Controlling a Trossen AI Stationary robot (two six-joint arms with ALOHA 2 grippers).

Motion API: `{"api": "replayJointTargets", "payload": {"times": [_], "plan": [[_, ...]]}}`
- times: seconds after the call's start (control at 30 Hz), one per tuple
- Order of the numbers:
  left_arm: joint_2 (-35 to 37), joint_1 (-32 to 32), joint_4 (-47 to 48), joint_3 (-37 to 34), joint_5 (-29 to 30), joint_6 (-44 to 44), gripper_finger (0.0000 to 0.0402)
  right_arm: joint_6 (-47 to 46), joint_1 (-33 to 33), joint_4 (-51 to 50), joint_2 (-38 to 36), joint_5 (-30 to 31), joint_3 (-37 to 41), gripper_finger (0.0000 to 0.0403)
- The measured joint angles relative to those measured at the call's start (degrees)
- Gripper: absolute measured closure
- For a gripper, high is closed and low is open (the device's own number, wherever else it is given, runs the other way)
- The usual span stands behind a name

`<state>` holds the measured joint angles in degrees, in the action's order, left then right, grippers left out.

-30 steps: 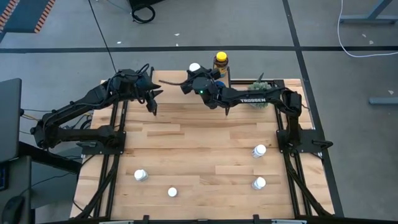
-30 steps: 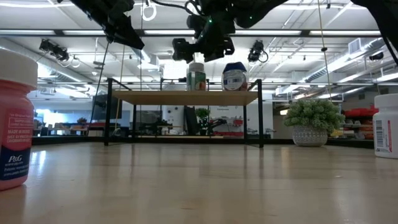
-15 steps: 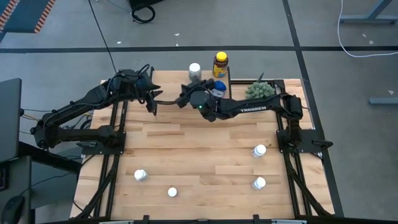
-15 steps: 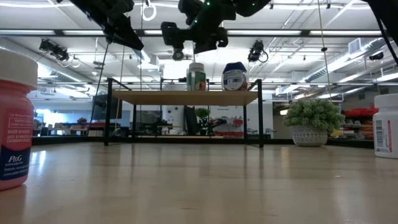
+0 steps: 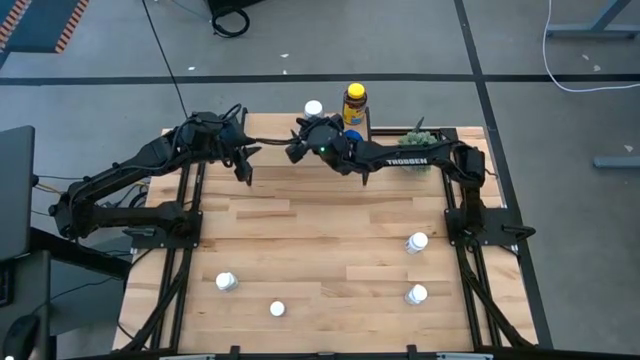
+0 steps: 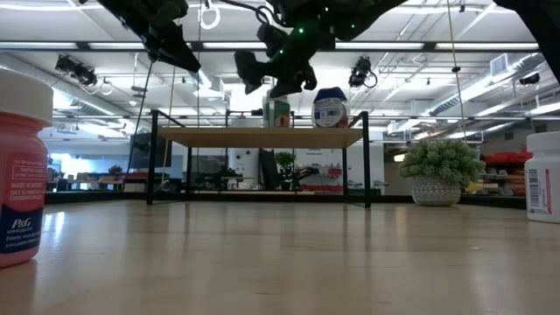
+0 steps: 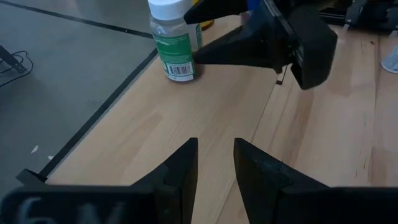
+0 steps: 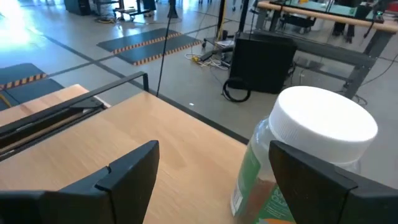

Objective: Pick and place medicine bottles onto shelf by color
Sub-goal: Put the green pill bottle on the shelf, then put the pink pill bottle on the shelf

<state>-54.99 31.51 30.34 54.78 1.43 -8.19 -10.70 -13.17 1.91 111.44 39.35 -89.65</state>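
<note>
**Green-label bottle standing on the shelf; right jaws wide beside it**

Light wood everywhere: the shelf (image 6: 260, 136) board sits at the far edge of the table (image 5: 330, 250), and three bottles stand on it in a triangle. The green-labelled bottle (image 7: 173, 43) with the white cap is nearest my left side, the blue-lidded bottle (image 6: 330, 108) next, the amber bottle (image 5: 354, 102) with its yellow cap behind them at the far edge.

My right gripper (image 5: 297, 143) hovers just over the shelf beside the green-labelled bottle. Fingers spread wide, nothing between them. In the right wrist view the cap sits just outside one finger, not in the gap. The bottle stands upright on the board by itself.

My left gripper (image 7: 214, 163) hangs over the near-left part of the shelf, fingers close together with a narrow gap, empty.

Still on the table: four white-capped bottles, two front-left (image 5: 227, 281) (image 5: 277, 309), two on the right (image 5: 416, 242) (image 5: 416, 294). One at the front-left carries a pink label (image 6: 19, 166). The potted plant (image 6: 441, 169) stands just right of the shelf.

Risks as I judge them:
- My open right finger is very near the cap. A sideways swing on leaving could clip it and topple the bottle, or push it off the far edge to the floor.
- The blue-lidded bottle is a close neighbour; one fall could take both.
- My two arms crowd the same corner; crossing paths could mean contact.
- Sorting by colour: the remaining white caps look alike from above, so the pink one is easy to misplace.
</note>
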Motion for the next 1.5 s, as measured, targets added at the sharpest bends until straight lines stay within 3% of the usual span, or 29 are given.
{"api": "replayJointTargets", "payload": {"times": [0.6, 0.77, 1.03, 1.3, 1.5], "plan": [[-0.01, 0.00, 0.02, 0.00, -0.01, 0.44, 0.0292, 6.68, -1.44, -0.11, -0.02, -2.39, 0.00, 0.0091], [-0.02, 0.00, 0.56, 0.00, 0.00, 0.16, 0.0292, 5.91, -0.37, 0.03, -0.02, -6.93, 0.00, 0.0091], [1.53, 0.00, 5.49, 0.00, -0.02, -1.34, 0.0292, 7.84, 7.39, -4.04, -0.81, -16.04, 0.04, 0.0091], [8.28, -0.22, 5.64, 0.02, -2.55, 1.75, 0.0292, 5.80, 16.29, -10.73, -1.96, -31.86, 0.02, 0.0091], [11.22, -2.75, 5.41, 0.02, -6.23, 6.05, 0.0292, 4.68, 22.67, -9.81, -1.99, -34.40, 0.04, 0.0091]]}}
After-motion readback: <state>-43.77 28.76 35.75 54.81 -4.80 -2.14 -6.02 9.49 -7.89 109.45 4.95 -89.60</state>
